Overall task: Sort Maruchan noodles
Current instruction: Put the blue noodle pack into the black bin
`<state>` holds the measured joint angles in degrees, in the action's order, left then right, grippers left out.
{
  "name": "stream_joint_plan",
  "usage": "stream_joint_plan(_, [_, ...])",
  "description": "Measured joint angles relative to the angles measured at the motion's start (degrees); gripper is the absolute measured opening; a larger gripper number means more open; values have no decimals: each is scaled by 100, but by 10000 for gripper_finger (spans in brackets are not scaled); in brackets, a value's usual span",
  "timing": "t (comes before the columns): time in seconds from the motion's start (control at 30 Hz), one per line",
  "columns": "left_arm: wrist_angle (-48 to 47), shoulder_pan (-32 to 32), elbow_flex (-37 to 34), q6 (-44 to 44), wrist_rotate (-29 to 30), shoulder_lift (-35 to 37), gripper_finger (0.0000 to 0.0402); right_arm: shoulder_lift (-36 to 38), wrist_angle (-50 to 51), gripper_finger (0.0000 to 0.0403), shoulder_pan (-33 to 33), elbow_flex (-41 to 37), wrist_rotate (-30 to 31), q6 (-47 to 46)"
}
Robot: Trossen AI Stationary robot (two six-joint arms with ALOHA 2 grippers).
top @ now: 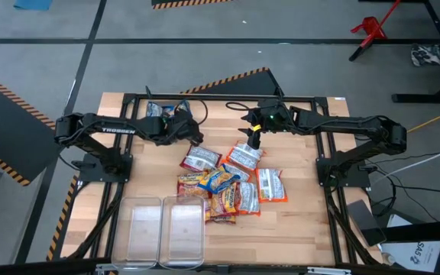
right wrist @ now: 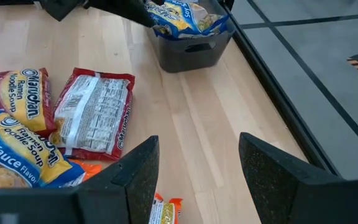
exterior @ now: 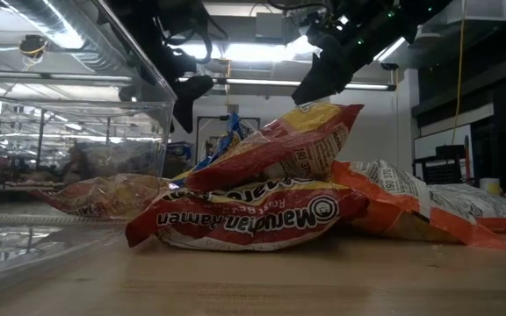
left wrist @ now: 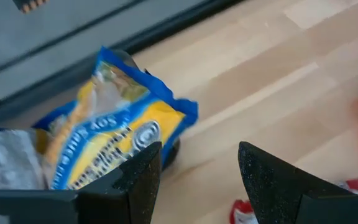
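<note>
The left fingers (left wrist: 194, 177) stand apart, empty, just beside a blue-and-yellow packet (left wrist: 114, 134) lying in a dark bin (right wrist: 191, 46) at the far left of the surface (top: 296, 221). The right fingers (right wrist: 194, 171) are spread too, holding nothing, above the far edge of the pile (top: 228, 183). That pile holds roughly nine packets, though overlaps make the count unsure. Two clear bins (top: 166, 229) sit nearer the front, well apart from both pairs of fingers.

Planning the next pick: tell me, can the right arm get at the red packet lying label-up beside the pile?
Probably yes: the right pincer hovers open high above the pile, and the red packet lies uncovered on bare wood.
</note>
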<state>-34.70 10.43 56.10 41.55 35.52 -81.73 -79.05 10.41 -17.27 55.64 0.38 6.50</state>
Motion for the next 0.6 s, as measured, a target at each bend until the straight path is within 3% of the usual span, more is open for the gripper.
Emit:
stream_joint_plan(0.13, [-37,41,0,98,-378,0,206,0,2,207,0,0,0,0])
stream_joint_plan(0.6, [-136,-259,4,339,-506,83,206,0,4,207,1,2,0,7])
